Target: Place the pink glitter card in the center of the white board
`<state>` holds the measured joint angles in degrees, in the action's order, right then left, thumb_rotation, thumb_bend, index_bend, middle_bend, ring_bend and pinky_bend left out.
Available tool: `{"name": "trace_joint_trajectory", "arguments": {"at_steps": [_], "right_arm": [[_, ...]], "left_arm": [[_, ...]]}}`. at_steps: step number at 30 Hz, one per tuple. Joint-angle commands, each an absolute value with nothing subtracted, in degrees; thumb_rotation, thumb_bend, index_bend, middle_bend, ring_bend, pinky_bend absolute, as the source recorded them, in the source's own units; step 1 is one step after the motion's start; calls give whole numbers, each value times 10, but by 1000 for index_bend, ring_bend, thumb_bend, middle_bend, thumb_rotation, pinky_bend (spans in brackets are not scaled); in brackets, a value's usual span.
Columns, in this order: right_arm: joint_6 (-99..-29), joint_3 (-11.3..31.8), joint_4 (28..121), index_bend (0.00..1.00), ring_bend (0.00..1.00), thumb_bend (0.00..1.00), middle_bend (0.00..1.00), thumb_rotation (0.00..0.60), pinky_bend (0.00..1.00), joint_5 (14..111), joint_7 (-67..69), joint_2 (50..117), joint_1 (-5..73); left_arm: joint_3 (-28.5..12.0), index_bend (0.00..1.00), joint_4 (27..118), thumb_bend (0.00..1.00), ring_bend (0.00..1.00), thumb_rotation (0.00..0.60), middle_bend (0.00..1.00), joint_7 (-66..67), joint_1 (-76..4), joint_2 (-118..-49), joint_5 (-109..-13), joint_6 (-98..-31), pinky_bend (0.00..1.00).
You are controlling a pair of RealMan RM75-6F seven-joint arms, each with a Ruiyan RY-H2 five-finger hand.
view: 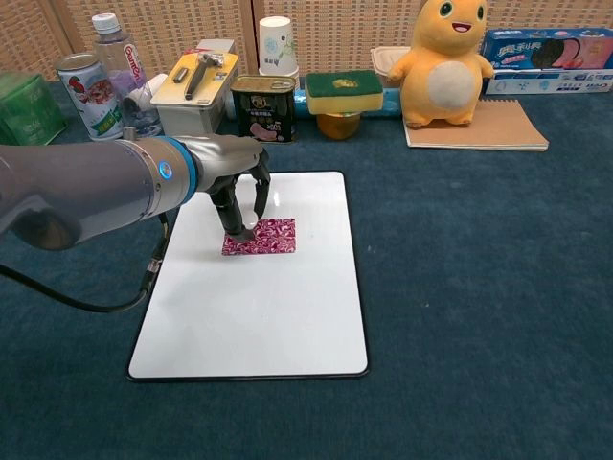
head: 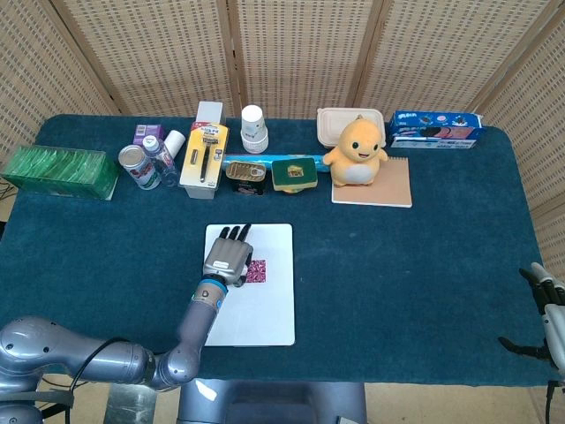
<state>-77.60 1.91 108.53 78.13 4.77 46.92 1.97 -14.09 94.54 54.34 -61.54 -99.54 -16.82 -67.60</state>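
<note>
Covering the whole scene is a desk (head: pixel 424 265) under dark teal cloth, with a row of goods along its far edge. Across its near left part the left arm (view: pixel 86 192) reaches in from the lower left, forearm roughly level, wrist bent so that the left hand (view: pixel 239 177) points down over the white board (view: pixel 287 316). That board lies flat in front of the robot, long side running away from it. The left hand hangs above the upper left part of the board, its fingers (view: pixel 233 218) curved downward and spread a little, their dark tips at the left edge of the pink glitter card (view: pixel 265 236); whether they touch the card or only hover on it cannot be told, and a small white disc is held in them. In the head view the hand covers the card's left half. The card lies flat on the board, a little above its middle. At the desk's near right corner the right hand (head: pixel 549 309) shows only in part, fingers apart, holding nothing.
</note>
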Motion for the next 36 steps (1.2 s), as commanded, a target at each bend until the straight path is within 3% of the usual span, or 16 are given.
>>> {"name": "trace_joint_trajectory", "arguments": {"at_steps": [1, 4, 7, 17, 28, 36], "right_arm": [[-777, 20, 1086, 0, 0, 21, 0, 600, 0, 781, 49, 468, 19], [-778, 20, 1085, 0, 0, 21, 0, 600, 0, 781, 52, 467, 19], [-777, 20, 1085, 0, 0, 20, 0, 600, 0, 782, 52, 467, 19], [-779, 19, 1085, 0, 0, 21, 0, 600, 0, 786, 55, 466, 18], [-781, 17, 1086, 0, 0, 21, 0, 600, 0, 787, 49, 467, 17], [-789, 14, 1091, 0, 0, 21, 0, 600, 0, 791, 25, 475, 15]], "left_arm": [[-143, 540, 943, 271, 0, 600, 0, 548, -618, -1001, -158, -683, 48], [-145, 501, 943, 257, 0, 600, 0, 554, -620, -1004, -150, -696, 48], [-147, 319, 949, 227, 0, 600, 0, 564, -622, -1002, -133, -698, 48], [-142, 22, 987, 177, 0, 600, 0, 531, -603, -975, -179, -699, 48], [-67, 0, 1096, 78, 0, 600, 0, 440, -506, -831, -346, -747, 48], [32, 0, 1110, 49, 0, 600, 0, 273, -377, -695, -589, -802, 48]]}}
